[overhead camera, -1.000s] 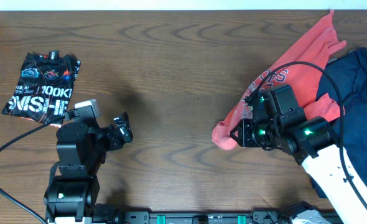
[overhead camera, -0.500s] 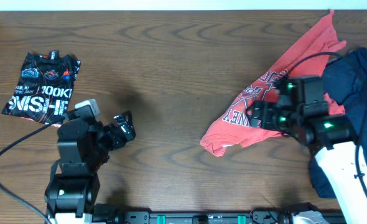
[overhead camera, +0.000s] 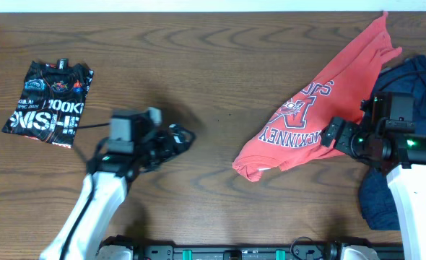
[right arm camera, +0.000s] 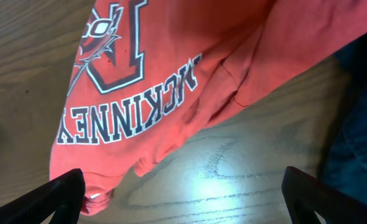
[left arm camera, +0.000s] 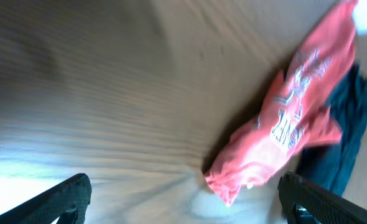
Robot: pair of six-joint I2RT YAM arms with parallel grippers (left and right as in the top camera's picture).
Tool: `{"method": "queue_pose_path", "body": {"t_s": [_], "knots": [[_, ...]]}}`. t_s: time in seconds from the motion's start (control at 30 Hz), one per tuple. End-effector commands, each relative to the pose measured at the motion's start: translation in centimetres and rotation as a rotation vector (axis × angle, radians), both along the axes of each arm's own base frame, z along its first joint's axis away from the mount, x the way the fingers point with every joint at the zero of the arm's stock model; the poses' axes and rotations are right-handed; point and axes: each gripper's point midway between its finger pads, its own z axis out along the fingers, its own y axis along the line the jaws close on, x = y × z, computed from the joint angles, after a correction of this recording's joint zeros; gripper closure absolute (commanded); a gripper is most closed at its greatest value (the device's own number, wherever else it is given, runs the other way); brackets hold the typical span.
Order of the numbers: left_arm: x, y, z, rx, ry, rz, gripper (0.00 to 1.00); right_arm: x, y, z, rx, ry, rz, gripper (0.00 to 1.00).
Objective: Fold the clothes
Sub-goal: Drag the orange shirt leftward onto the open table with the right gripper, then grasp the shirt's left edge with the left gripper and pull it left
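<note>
The coral-red T-shirt (overhead camera: 310, 119) lies crumpled on the table at the right, its white-and-navy lettering (right arm camera: 140, 106) facing up. Its lower hem corner (overhead camera: 250, 166) points toward the table's middle. My right gripper (overhead camera: 330, 134) hovers open over the shirt's right edge and holds nothing; in the right wrist view the gripper (right arm camera: 186, 196) straddles bare wood just below the cloth (right arm camera: 171, 74). My left gripper (overhead camera: 180, 137) is open and empty at mid-table, left of the shirt; in its own view the gripper (left arm camera: 186, 199) faces the shirt (left arm camera: 289, 124).
A navy-blue garment (overhead camera: 415, 83) is heaped at the right edge, partly under my right arm, and shows behind the shirt (left arm camera: 348, 118). A folded black graphic tee (overhead camera: 50, 101) lies at the far left. Bare wooden tabletop (overhead camera: 213, 65) spans the middle.
My right gripper opened, let go of the red shirt and drew back to the right; the shirt now lies flatter. My left arm reached from the front left toward the table's middle.
</note>
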Motion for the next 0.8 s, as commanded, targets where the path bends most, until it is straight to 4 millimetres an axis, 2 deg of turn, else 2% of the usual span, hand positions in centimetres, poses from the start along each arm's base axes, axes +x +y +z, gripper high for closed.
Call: {"method": "queue_pose_path", "body": {"t_s": [0.0,0.1,0.3,0.43,0.6,0.7,0.73,0.77], "knots": [[-0.7,-3.6,-1.1,-0.043,0.03,-0.121,0.02,0.2,-0.5,0.4,-0.013,-0.008,-0.01,0.01],[-0.8,-6.3,-2.5,-0.021,0.006,-0.202,0.02,0.2,-0.5,0.4,-0.014,-0.009,-0.01,0.01],[-1.0,-10.4,-4.7,0.059,-0.064,-0.281,0.02,0.1,-0.6,0.4,-0.016,-0.004,-0.011,0.01],[-1.2,-13.1,-5.2,0.059,-0.122,-0.319,0.02,0.1,-0.6,0.4,-0.016,-0.004,-0.011,0.01],[-0.9,-15.3,-5.7,0.07,-0.186,-0.306,0.01,-0.2,-0.6,0.3,-0.016,0.007,-0.01,0.01],[-1.6,-16.5,-5.9,0.058,-0.199,-0.337,0.21,-0.3,-0.6,0.2,-0.02,0.014,-0.009,0.01],[-1.8,-16.7,-6.0,0.058,-0.198,-0.346,0.32,-0.3,-0.6,0.2,-0.021,0.016,-0.009,0.01],[-2.0,-16.8,-6.0,0.059,-0.197,-0.35,0.49,-0.4,-0.7,0.2,-0.026,0.019,-0.012,0.01]]}}
